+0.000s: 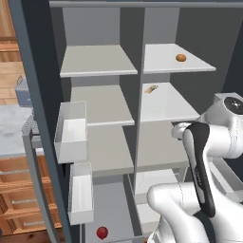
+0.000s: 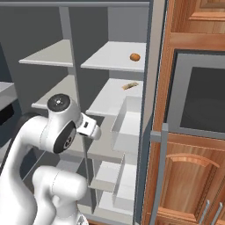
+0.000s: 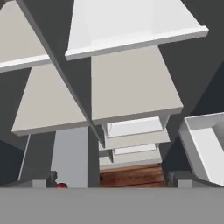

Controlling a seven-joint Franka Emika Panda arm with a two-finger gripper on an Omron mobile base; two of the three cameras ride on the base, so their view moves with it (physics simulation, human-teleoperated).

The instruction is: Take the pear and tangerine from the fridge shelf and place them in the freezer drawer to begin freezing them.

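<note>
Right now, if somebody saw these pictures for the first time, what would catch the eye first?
Probably the big white robot arm in front of the open fridge with its pale grey shelves. Then the colours: the orange tangerine alone on the top right fridge shelf, and the red pear low down in the freezer drawer. A flat tan scrap lies one shelf below the tangerine.

No text, label, brand, number or sign can be read anywhere in these pictures. The fridge's shelves, bins and the wooden cabinets all show plain, unmarked surfaces.
</note>
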